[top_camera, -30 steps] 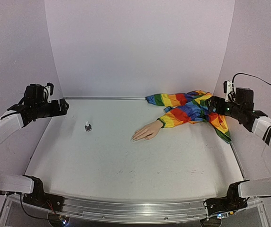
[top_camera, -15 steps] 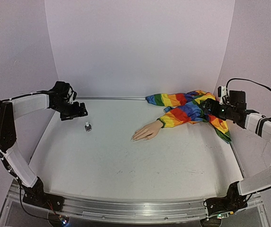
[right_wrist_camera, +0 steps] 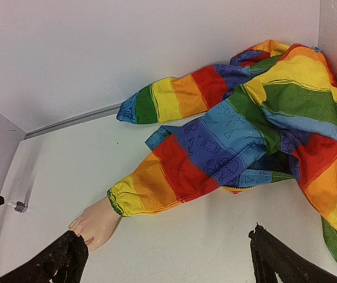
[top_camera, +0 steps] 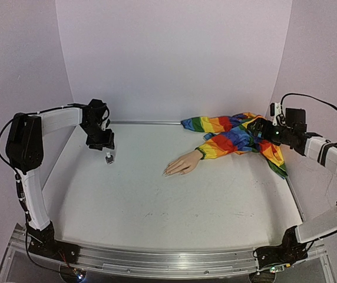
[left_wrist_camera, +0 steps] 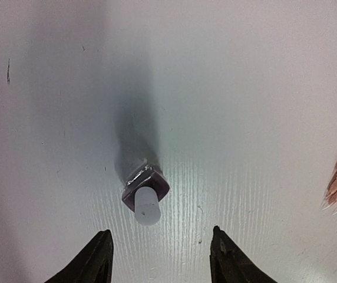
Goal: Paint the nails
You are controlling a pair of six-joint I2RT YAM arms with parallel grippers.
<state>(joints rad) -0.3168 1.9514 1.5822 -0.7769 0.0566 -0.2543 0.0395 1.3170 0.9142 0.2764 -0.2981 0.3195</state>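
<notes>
The pale mannequin hand [top_camera: 184, 163] lies palm down mid-table, its wrist in a rainbow-striped sleeve [top_camera: 230, 140]. The nails [top_camera: 167, 173] point toward the front left; in the left wrist view they are pale tips [left_wrist_camera: 331, 206] at the right edge. A small dark polish bottle [top_camera: 109, 158] with a white cap stands left of the hand. My left gripper [top_camera: 106, 146] hangs just above and behind it, open, with the bottle [left_wrist_camera: 146, 196] ahead of the fingertips and not between them. My right gripper [top_camera: 261, 131] is open over the sleeve [right_wrist_camera: 215, 147], holding nothing.
The rest of the rainbow garment [top_camera: 268, 147] is heaped at the back right corner against the wall. The white table [top_camera: 174, 212] meets pale walls at the back and on both sides. In the right wrist view the bottle [right_wrist_camera: 20, 206] is far left.
My left arm swung in from the left wall to just above the bottle, and its jaws narrowed. My right gripper crept slightly left over the sleeve.
</notes>
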